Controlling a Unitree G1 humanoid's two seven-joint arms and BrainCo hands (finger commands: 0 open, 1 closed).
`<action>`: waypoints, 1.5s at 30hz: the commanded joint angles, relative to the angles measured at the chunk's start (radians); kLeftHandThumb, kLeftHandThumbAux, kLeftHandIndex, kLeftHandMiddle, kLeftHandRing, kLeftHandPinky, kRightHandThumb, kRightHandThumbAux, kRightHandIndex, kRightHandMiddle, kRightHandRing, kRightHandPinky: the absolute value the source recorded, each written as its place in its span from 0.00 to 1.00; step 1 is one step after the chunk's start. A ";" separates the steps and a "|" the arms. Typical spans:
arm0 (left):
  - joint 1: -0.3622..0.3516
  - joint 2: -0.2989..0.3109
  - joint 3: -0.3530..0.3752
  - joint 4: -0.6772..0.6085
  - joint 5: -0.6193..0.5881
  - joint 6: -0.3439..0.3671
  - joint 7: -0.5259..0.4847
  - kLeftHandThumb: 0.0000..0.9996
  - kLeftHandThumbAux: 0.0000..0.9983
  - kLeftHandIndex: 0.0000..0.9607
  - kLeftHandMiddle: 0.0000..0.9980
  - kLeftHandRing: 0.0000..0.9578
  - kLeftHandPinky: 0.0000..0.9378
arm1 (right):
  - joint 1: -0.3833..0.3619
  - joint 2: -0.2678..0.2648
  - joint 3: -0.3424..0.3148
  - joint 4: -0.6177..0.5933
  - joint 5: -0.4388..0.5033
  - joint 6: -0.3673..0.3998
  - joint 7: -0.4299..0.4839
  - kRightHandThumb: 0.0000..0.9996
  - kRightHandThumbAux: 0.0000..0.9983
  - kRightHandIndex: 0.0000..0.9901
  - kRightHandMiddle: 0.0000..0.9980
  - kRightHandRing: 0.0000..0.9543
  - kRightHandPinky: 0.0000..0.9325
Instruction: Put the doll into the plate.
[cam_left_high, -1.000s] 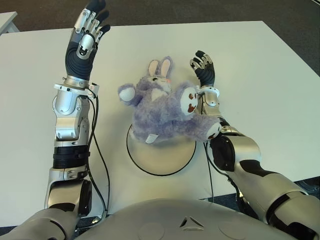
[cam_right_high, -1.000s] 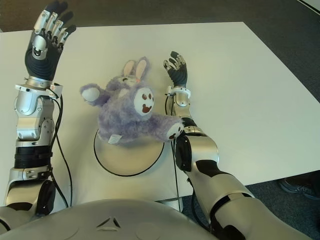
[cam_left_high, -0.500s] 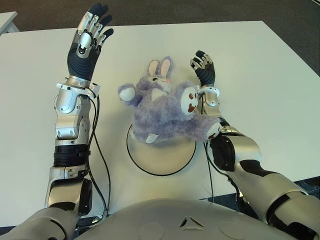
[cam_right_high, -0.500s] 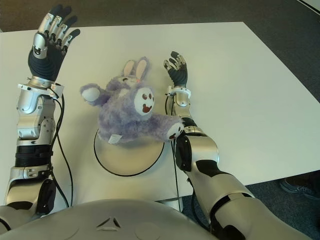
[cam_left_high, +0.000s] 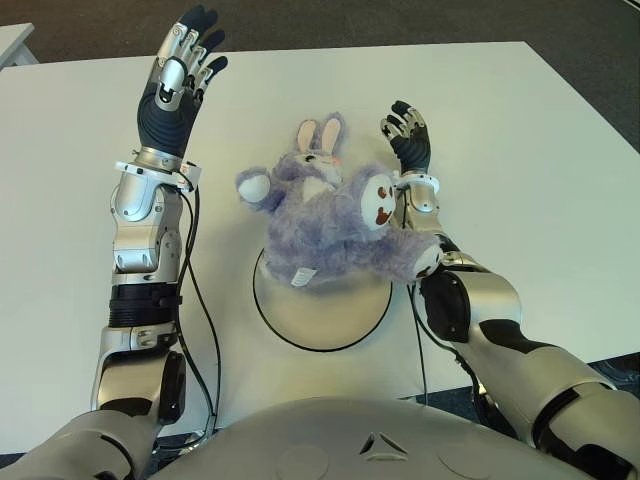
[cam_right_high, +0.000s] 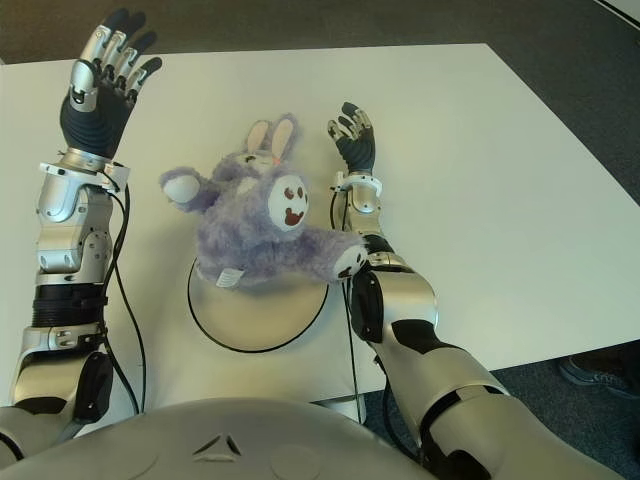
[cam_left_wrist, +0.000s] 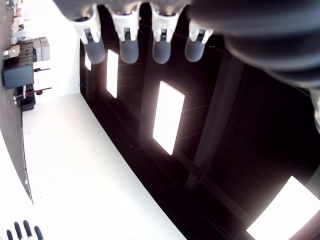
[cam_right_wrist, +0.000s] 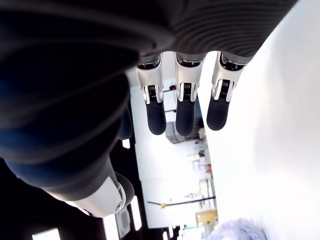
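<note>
Nearest the robot's body, the round white plate with its dark rim lay on the white table, its near half bare. The purple plush rabbit lay sprawled over the plate's far edge: its rump with the sewn tag sat on the plate, while its head, ears and one white-tipped arm hung out past the rim toward the far side.

Just right of the rabbit, the right hand stood with fingers loosely spread and held nothing; its forearm ran close along the rabbit's flank, and I could not tell whether they touched. Farther out on the left, the left hand was raised with fingers spread and empty, well apart from the toy.

Judged from this, the rabbit was only partly in the plate. Doing the step well would probably mean drawing the head end toward the robot until the whole body sat inside the rim, pushing gently so the light plate did not slide.
</note>
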 joint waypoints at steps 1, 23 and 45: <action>-0.015 -0.004 0.008 0.040 0.024 0.011 0.018 0.00 0.31 0.00 0.02 0.00 0.00 | 0.033 0.004 -0.001 0.013 0.002 -0.005 0.003 0.50 0.80 0.19 0.17 0.16 0.20; -0.066 0.007 0.024 0.137 0.067 0.081 0.069 0.00 0.31 0.00 0.00 0.00 0.00 | 0.033 0.002 0.006 0.013 -0.003 -0.007 0.005 0.46 0.80 0.19 0.17 0.16 0.20; -0.109 -0.002 0.042 0.247 0.078 0.086 0.085 0.00 0.32 0.00 0.00 0.00 0.00 | 0.032 0.001 0.006 0.013 -0.002 -0.008 0.005 0.45 0.80 0.19 0.17 0.16 0.20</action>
